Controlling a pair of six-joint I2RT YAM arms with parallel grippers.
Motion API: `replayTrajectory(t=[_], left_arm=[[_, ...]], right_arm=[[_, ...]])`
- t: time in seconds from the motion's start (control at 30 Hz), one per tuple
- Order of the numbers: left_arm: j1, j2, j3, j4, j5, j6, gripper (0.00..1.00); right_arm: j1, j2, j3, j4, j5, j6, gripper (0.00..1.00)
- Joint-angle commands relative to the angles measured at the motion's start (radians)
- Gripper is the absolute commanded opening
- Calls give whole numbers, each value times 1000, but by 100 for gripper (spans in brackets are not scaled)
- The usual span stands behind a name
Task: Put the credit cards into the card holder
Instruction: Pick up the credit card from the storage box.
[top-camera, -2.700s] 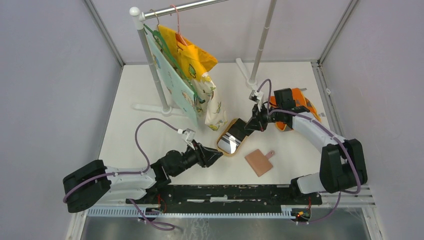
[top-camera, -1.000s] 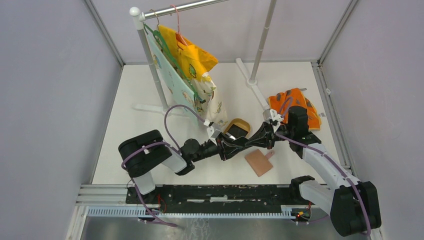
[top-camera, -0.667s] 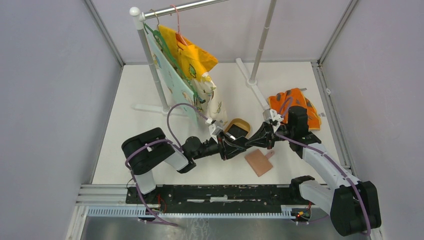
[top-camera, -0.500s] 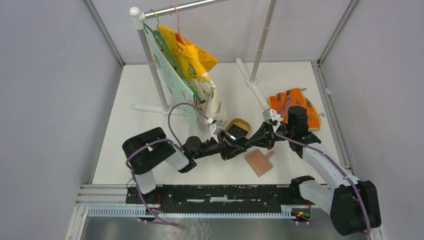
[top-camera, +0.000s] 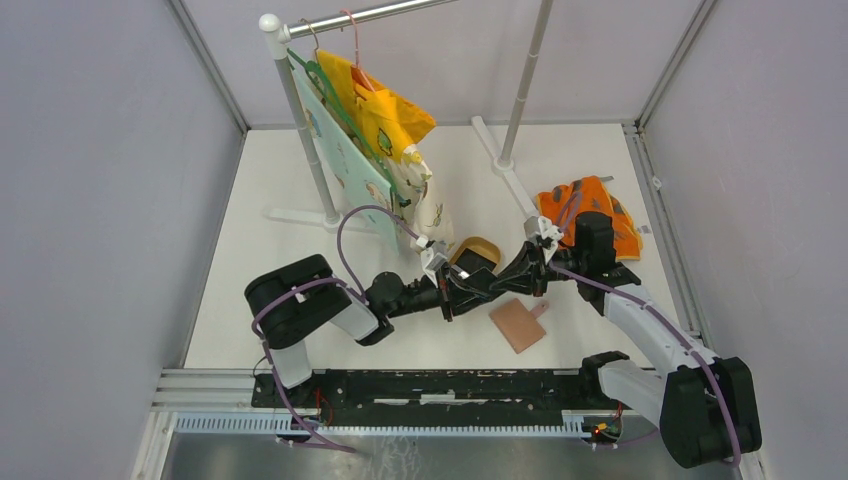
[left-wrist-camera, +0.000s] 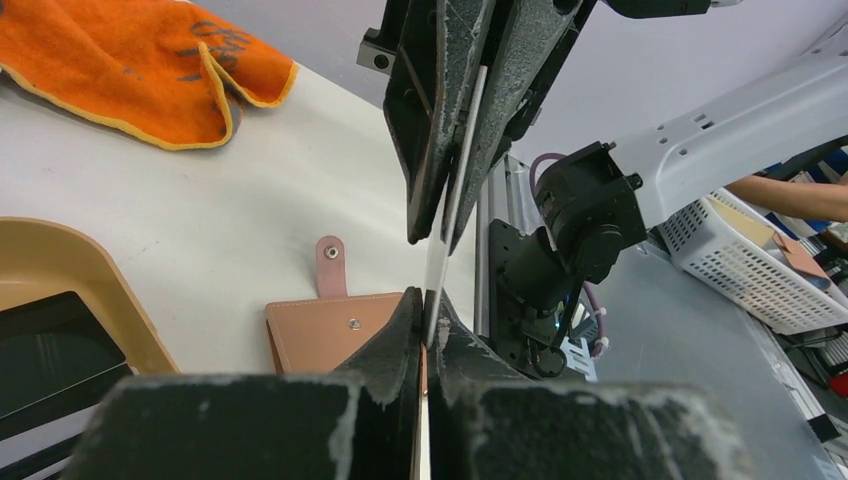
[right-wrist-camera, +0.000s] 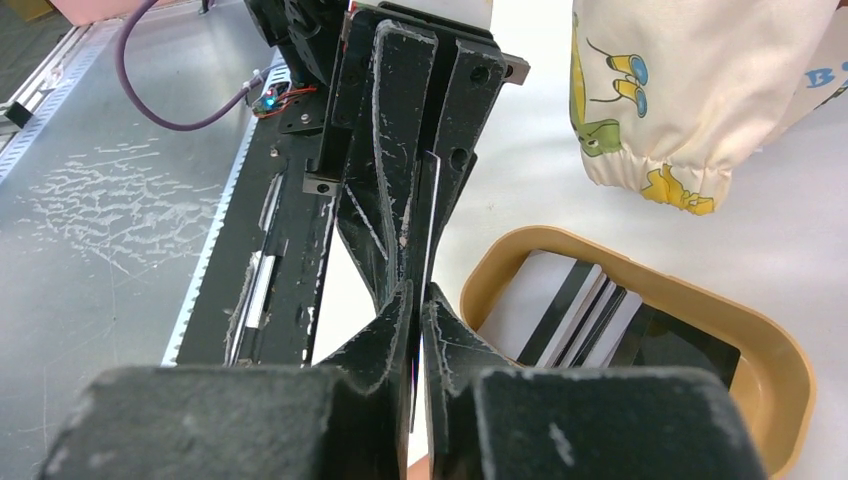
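My left gripper (left-wrist-camera: 427, 300) and right gripper (right-wrist-camera: 417, 292) meet tip to tip above the table, just left of the card holder (top-camera: 518, 323). One thin dark credit card (left-wrist-camera: 455, 190) stands edge-on between both pairs of fingers. The left gripper is shut on its lower end. The right fingers stand slightly apart around its other end (right-wrist-camera: 430, 220), with a sliver of gap showing. The reddish-brown card holder (left-wrist-camera: 320, 335) lies folded flat, its strap tab pointing away. More striped credit cards (right-wrist-camera: 560, 300) lie in the tan dish (top-camera: 484, 243).
An orange cloth (top-camera: 590, 215) lies at the back right. A clothes rack (top-camera: 300, 120) with hanging garments (top-camera: 400, 150) stands behind the dish, its second pole (top-camera: 525, 80) to the right. A white basket (left-wrist-camera: 760, 260) sits off the table's near edge.
The left gripper has closed onto the card and the right fingers have eased slightly apart. Over the last second both arms have barely moved; earlier the right gripper was at the dish.
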Motion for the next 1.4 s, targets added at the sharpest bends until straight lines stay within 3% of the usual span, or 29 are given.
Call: replayTrajectory(t=[0.0, 0.1, 0.17, 0.27, 0.37, 0.53, 0.8, 1.0, 1.23, 1.37], left_arm=[[7, -33, -7, 201, -7, -20, 2], [7, -50, -37, 200, -16, -41, 2], [6, -59, -70, 196, -26, -61, 2], [7, -82, -98, 165, -24, -88, 2], [6, -117, -98, 60, -3, -94, 2], [-20, -230, -68, -252, -7, -8, 2], [-48, -336, 112, -814, -51, 162, 2], [-48, -363, 161, -980, -51, 233, 2], [-49, -386, 174, -1033, -48, 272, 2], [-52, -396, 184, -1052, -46, 286, 2]], right_arm=[[5, -11, 26, 35, -11, -2, 16], [6, -19, 43, -32, 6, -55, 41], [5, -21, 71, -136, 46, -151, 52], [6, -8, 111, -253, 74, -238, 62], [5, -1, 113, -260, 67, -235, 69], [16, 16, 108, -245, 62, -206, 72], [31, 16, 135, -310, 50, -244, 71], [31, 13, 144, -322, 40, -240, 63], [46, 21, 143, -317, 44, -232, 52], [63, 31, 142, -318, 59, -230, 50]])
